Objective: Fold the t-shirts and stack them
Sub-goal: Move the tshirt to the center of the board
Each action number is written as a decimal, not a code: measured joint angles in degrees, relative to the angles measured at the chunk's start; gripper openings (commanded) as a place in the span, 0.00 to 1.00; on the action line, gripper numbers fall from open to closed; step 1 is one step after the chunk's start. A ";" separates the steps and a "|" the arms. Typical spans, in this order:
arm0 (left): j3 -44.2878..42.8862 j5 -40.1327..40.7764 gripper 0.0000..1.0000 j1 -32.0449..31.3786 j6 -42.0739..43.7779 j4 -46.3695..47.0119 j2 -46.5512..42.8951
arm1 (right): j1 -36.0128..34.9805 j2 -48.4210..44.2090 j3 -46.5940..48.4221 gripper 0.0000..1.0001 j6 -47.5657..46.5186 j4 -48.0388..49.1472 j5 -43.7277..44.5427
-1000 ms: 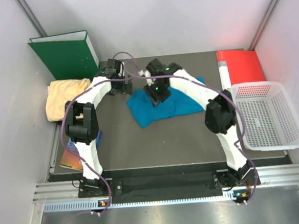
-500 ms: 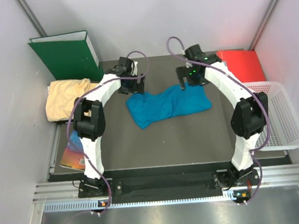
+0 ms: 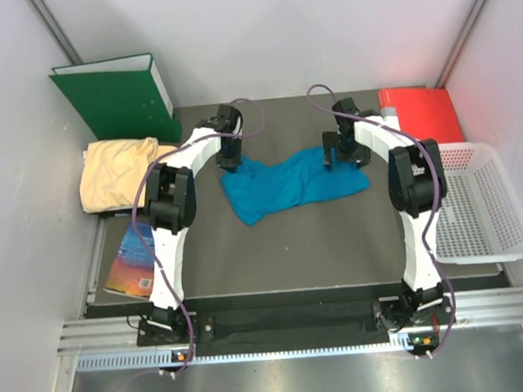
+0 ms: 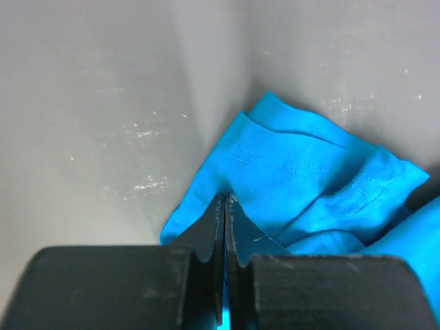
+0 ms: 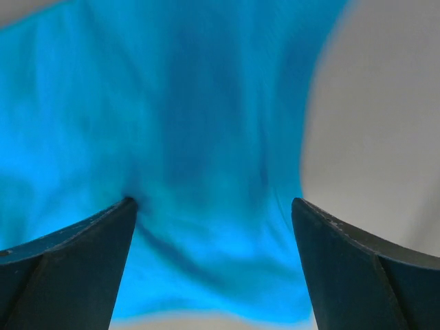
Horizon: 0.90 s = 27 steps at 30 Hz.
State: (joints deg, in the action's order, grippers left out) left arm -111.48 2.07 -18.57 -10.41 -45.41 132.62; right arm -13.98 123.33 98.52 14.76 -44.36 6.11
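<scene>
The teal-blue t-shirt (image 3: 288,183) lies crumpled across the middle of the dark mat. My left gripper (image 3: 230,162) is down at its far left corner. In the left wrist view the gripper (image 4: 225,199) is shut, with a thin fold of the blue cloth (image 4: 295,172) pinched between its fingers. My right gripper (image 3: 344,154) is over the shirt's far right end. Its fingers (image 5: 213,203) stand wide apart with the blue cloth (image 5: 206,103) below and between them. The pale yellow-orange t-shirt (image 3: 116,170) lies bunched at the left edge of the mat, apart from both grippers.
A green binder (image 3: 115,97) leans against the back left wall. A red folder (image 3: 422,113) lies at the back right, with a white mesh basket (image 3: 473,204) in front of it. A colourful booklet (image 3: 131,259) lies on the mat's front left corner.
Both arms have come down onto the blue shirt's far edge. The left gripper has shut on its left corner, and the right gripper has moved to the right end, still open.
</scene>
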 measured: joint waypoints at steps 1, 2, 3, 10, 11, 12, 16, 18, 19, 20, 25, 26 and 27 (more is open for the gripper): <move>-0.63 0.92 0.00 0.02 -0.07 -0.28 0.20 | 0.00 1.64 0.74 0.61 0.09 0.76 -0.48; -1.09 1.31 0.00 0.02 -0.15 -0.72 0.44 | 0.00 2.97 2.56 0.41 0.17 0.07 -0.87; -1.31 1.88 0.00 0.02 -0.20 -1.07 0.57 | 0.00 3.54 3.56 0.34 0.50 1.03 -1.70; -2.27 6.97 0.00 0.15 -0.66 -2.89 0.66 | 0.02 4.17 4.22 0.00 1.18 4.61 -3.43; -2.86 7.78 0.00 0.24 -0.74 -3.08 0.66 | 0.02 4.00 4.22 0.00 1.27 5.05 -3.15; -3.37 8.31 0.00 0.31 -0.87 -3.10 0.66 | 0.02 3.76 4.22 0.00 1.27 5.31 -2.93; -7.63 10.38 0.00 0.81 -1.57 -2.78 0.52 | 0.13 0.57 4.55 0.00 1.09 5.88 -1.33; -9.01 10.95 0.00 0.92 -1.70 -1.70 0.00 | 0.17 -1.92 5.11 0.00 0.90 6.49 -0.90; -9.31 10.99 0.00 0.98 -1.70 -1.25 -0.44 | 0.17 -3.67 5.33 0.00 0.83 7.15 -0.83; -9.42 11.02 0.00 1.01 -1.68 -0.92 -1.03 | 0.17 -5.31 5.49 0.00 0.79 7.85 -0.85; -6.49 11.17 0.00 1.05 -1.66 0.37 -5.81 | 0.15 -20.17 -0.17 0.00 0.48 12.09 -2.69; -5.01 11.15 0.00 1.07 -1.66 0.68 -7.06 | 0.15 -23.50 -2.32 0.00 0.48 12.35 -3.34; -2.67 11.19 0.00 1.07 -1.66 0.96 -8.81 | 0.15 -27.19 -5.03 0.00 0.74 12.59 -4.26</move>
State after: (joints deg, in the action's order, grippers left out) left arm -114.15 13.26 -17.50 -12.08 -44.45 123.81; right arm -13.82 96.14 93.49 15.51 -31.77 1.85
